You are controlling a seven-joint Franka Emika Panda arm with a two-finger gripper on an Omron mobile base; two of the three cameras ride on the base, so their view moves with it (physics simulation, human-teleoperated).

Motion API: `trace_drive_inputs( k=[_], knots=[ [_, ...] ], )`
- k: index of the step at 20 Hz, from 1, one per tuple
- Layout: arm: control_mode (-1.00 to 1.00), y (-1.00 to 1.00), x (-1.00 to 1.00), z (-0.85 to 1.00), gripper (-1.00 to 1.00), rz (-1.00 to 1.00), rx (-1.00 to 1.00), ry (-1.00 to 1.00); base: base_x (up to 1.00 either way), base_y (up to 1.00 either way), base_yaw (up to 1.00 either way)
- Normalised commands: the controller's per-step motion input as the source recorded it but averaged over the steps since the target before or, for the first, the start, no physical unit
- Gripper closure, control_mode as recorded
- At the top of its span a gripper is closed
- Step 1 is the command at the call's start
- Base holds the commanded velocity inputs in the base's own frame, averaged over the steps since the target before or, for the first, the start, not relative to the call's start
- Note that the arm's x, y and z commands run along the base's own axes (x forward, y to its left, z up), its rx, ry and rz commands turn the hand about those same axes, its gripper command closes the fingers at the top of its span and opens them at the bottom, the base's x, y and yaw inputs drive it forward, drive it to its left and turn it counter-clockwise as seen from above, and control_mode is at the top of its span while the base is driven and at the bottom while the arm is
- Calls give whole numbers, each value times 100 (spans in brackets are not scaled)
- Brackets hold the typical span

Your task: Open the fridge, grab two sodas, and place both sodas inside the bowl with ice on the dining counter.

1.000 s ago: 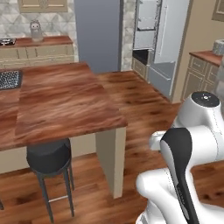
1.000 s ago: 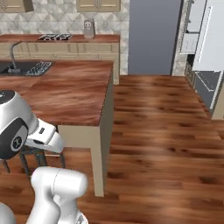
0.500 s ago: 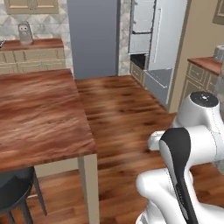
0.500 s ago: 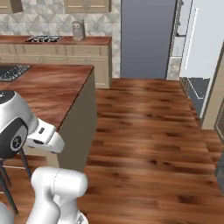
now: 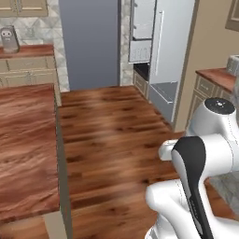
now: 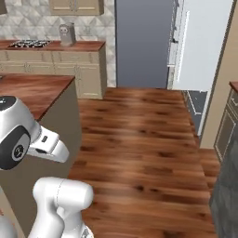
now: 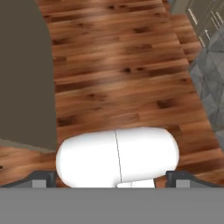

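Note:
The fridge [image 5: 93, 44] stands at the far end of the wood floor, right of a tall grey-blue slab. Its pale door [image 5: 173, 42] with a long bar handle is swung out, and shelves [image 5: 141, 28] show between them. In the right base view the fridge [image 6: 144, 42] is ahead to the right. The dining counter [image 5: 25, 149] has a reddish wood top and lies to my left, with its corner [image 6: 35, 90] close to the arm. My gripper [image 7: 111, 181] is open, its fingertips [image 7: 43, 179] wide apart over the floor with nothing between them. The sodas and the bowl are out of view.
A wall counter with a stove [image 6: 28, 44] and a grey appliance [image 6: 67, 33] runs along the back left. Another counter with drawers [image 5: 217, 79] sits on the right, past a tan wall edge. Open wood floor [image 5: 112, 126] stretches from the base to the fridge.
The whole picture has shifted because the base has driven and turned. The dining counter has slid left, the stool has left the view, and the fridge looks nearer. The gripper stays open.

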Motion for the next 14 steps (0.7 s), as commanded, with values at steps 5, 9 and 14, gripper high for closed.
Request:
trace_drive_inputs(
  k=[5,9,14],
  knots=[
    [100,0,0,0,-100,0,0,0,100,-43,0],
    [100,0,0,0,-100,0,0,0,100,-20,0],
    [100,0,0,0,-100,0,0,0,100,-11,-2]
  ],
)
